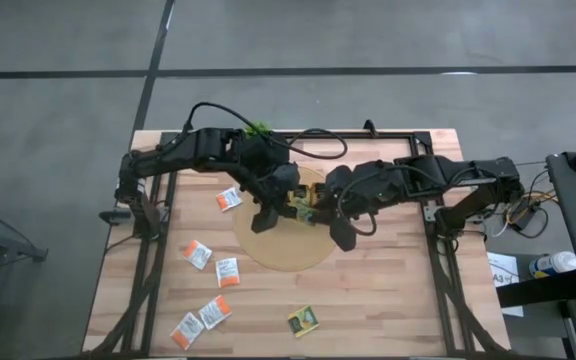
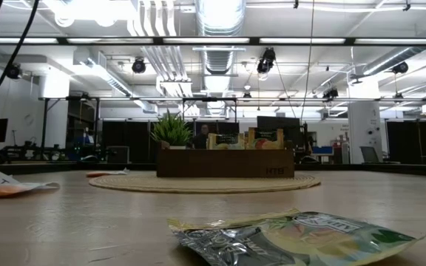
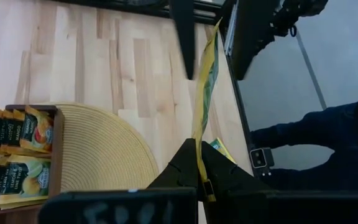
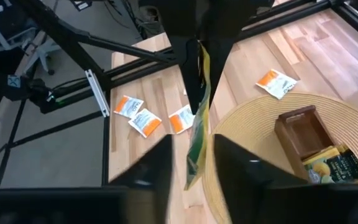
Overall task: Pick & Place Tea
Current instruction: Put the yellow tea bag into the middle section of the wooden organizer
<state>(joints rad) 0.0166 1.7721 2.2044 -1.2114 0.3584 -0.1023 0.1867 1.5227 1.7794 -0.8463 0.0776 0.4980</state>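
Green-and-yellow sachet passed between two grippers above the mat

Left gripper pinches one edge; its long axis runs straight out to the right gripper, whose fingers flank it, not visibly clamped.

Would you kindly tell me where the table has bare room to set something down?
Bare wood lies right of the round woven mat, past the green-and-yellow sachet. White-and-orange sachets crowd the left; both pincers, left and right, crowd the mat.
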